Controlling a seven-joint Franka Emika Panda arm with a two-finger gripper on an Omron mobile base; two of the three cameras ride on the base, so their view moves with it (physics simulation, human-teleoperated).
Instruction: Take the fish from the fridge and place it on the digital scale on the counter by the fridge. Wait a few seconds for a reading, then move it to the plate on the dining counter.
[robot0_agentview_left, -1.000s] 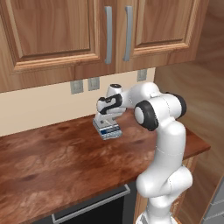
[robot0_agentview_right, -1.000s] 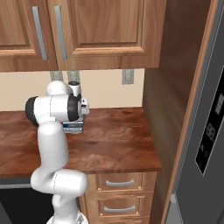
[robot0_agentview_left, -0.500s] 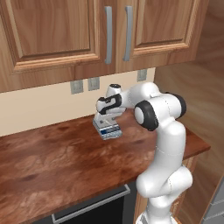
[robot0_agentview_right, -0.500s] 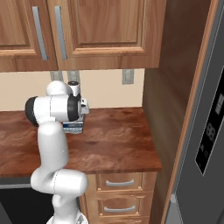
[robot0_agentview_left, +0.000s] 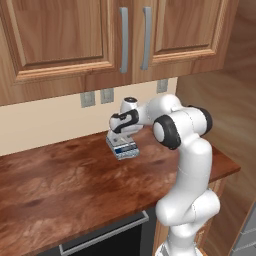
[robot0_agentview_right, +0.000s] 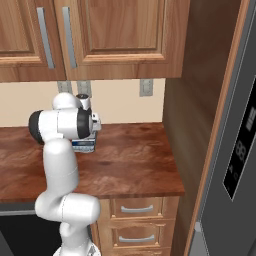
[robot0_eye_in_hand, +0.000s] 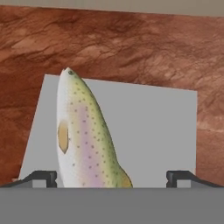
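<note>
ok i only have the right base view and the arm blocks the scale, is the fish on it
Observer: Yes. In the hand view the fish lies on the pale top of the digital scale.
Operator: is the hand holding it
Observer: No, the hand is open, its two fingertips wide apart with the fish between them, nearer the left one in that picture.
Operator: which way does the fish point
Observer: Its head points away from the fingertips, the snout just past the scale's far edge in the hand view.
</note>
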